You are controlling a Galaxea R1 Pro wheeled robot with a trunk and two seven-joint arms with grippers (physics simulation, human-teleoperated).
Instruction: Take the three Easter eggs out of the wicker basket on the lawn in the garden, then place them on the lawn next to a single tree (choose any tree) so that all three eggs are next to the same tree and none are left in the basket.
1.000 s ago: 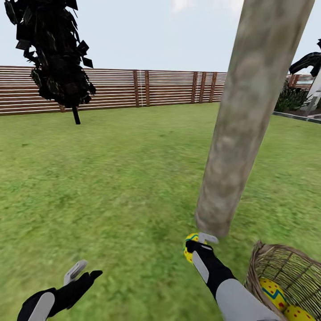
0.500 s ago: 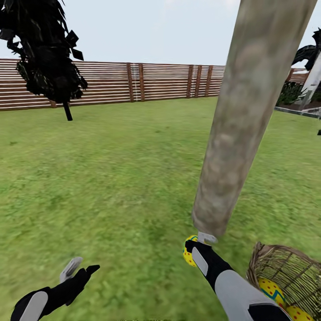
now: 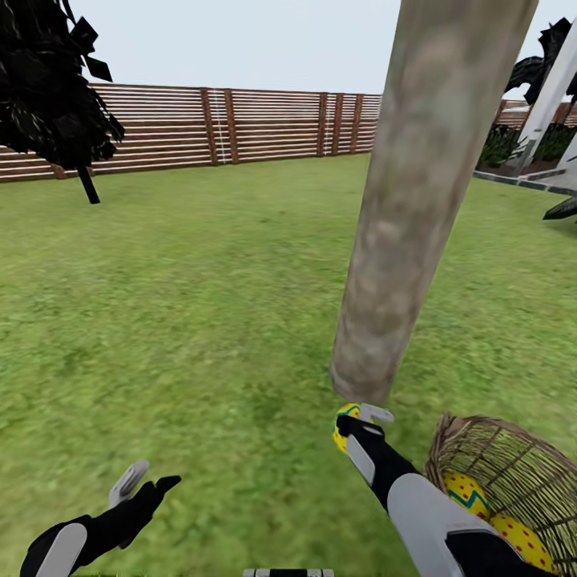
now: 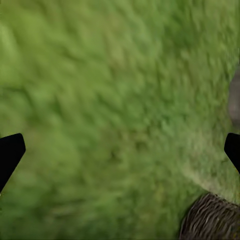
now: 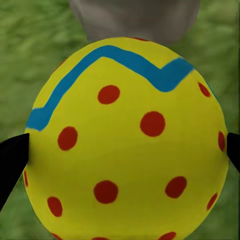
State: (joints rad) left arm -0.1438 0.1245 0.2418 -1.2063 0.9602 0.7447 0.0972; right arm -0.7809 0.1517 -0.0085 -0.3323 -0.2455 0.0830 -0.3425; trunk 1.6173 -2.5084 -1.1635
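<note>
While my right arm reaches forward and down toward the foot of the tree (image 3: 425, 200), my right gripper (image 3: 358, 421) is clamped on one Easter egg (image 3: 343, 420), which sits squarely between my two jaws: from my right wrist camera the held egg (image 5: 125, 142) spans the whole gap, with a black fingertip (image 5: 12, 160) pressed against each flank, its blue zigzag band uppermost and red dots scattered below. In the head view that egg peeks out yellow just past my wrist, right beside the base of the pale grey-brown trunk and low over the lawn (image 3: 200, 304); I cannot tell whether it touches the grass. The trunk's base also shows just beyond the egg in my right wrist view (image 5: 135, 17). The other two eggs lie in the wicker basket (image 3: 513, 465), which stands on the grass just to the right of my right forearm and near the tree: one (image 3: 465, 490) toward the basket's near-left wall, the other (image 3: 522, 538) lower and nearer me, the two close together. My left gripper (image 3: 144, 485) hangs over bare grass well apart from the tree and basket, its jaws spread and holding nothing; my left wrist camera shows its dark fingertips (image 4: 10, 152) wide apart over the lawn, with a patch of the basket's weave (image 4: 210, 220) at one corner. A slat fence (image 3: 240, 128) and a dark tree (image 3: 48, 88) stand far back.
</note>
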